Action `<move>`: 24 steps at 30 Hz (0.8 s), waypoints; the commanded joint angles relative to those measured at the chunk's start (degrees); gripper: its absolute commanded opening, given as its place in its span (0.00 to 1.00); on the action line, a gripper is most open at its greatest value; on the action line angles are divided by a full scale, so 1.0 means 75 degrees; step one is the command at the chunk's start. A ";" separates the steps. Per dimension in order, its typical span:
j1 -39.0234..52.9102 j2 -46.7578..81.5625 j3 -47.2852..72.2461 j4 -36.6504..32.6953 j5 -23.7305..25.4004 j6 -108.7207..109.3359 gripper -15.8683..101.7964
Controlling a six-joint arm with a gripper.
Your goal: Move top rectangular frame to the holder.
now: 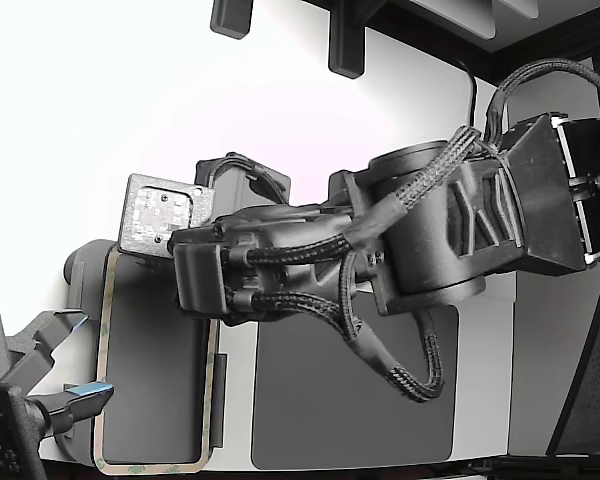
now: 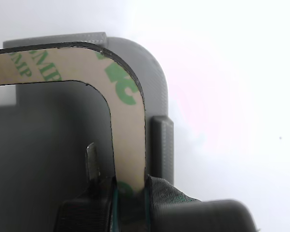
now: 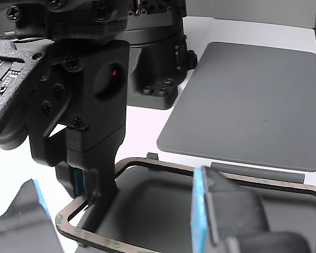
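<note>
The gripper (image 2: 130, 193) has its two jaws pressed together on one side rail of the top rectangular frame (image 2: 128, 130), one finger on the inner edge and one on the outer, just short of a rounded corner. From where I stand that pinch looks firm, the tan strip with its green print running straight down between the pads.

The frame itself sits right over the holder (image 2: 157, 96): in the wrist view the gray tray's curved corner wraps round the frame's corner, and a raised tab (image 2: 163, 145) stands just outside the strip. In the other view the frame (image 3: 163, 164) rings the tray's dark hollow, with the small tabs close against its far edge. In the exterior view the tan outline (image 1: 105, 330) follows the tray's edge along the exterior view's left side, beside the big dark gray mat (image 1: 350, 400).

So the carrying part looks nearly over. What I can't settle from here is whether the frame is fully seated or only hovering a little above the tray's rim; the near corner in the other view seems slightly lifted, though the angle is poor. What remains, I'd judge, is to settle it inside the tabs, let go, and draw the arm clear.
</note>
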 commanded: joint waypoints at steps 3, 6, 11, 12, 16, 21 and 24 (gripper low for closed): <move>-0.0176 -0.0129 -0.0738 0.0387 -0.0117 0.0000 0.04; -0.0246 -0.0141 -0.0715 0.0387 -0.0176 -0.0035 0.04; -0.0316 -0.0223 -0.0621 0.0340 -0.0234 -0.0059 0.04; -0.0340 -0.0246 -0.0645 0.0340 -0.0258 -0.0082 0.04; -0.0398 -0.0387 -0.0750 0.0375 -0.0316 -0.0141 0.04; -0.0410 -0.0445 -0.0738 0.0398 -0.0398 -0.0281 0.04; -0.0410 -0.0457 -0.0668 0.0375 -0.0387 -0.0258 0.04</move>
